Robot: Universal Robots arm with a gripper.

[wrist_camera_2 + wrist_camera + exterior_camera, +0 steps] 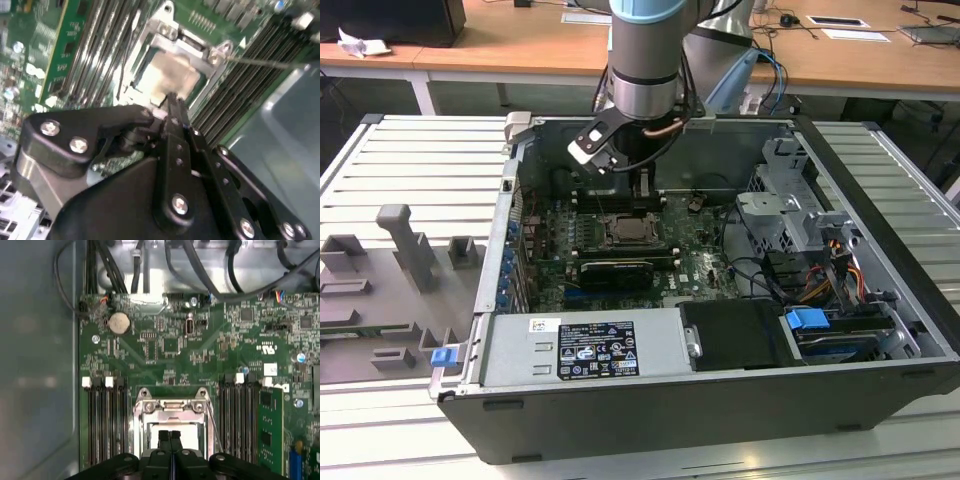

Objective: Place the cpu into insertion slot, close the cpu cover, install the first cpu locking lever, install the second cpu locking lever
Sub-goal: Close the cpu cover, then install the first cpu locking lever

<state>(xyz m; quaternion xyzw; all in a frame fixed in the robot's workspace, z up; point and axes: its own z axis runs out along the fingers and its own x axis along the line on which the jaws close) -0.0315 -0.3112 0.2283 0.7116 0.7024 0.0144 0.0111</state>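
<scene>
Gripper (pixel 170 436) up front had its fingers pressed together on nothing, tip right above the cpu (pixel 192 435) sitting in the insertion slot (pixel 625 232) under the lowered-looking cpu cover (pixel 170 407), so I'd reckon the locking lever (pixel 214 427) wanted a slow, straight push, no scraping that face.

The cpu (pixel 172 424), its pale silver-beige face showing, is lying flat in the insertion slot (pixel 626 233). The slot is sitting in the green board (pixel 705 262) just off the exterior view's centre, toward eleven o'clock, with the long black card (pixel 616 270) at its six o'clock. The cpu cover (pixel 172 407), a silvery metal frame, is lying down over the chip and framing it through its square window in both wrist views. A thin wire locking lever (pixel 262 62) is reaching out from one cover corner across the memory slots (pixel 235 95).
</scene>
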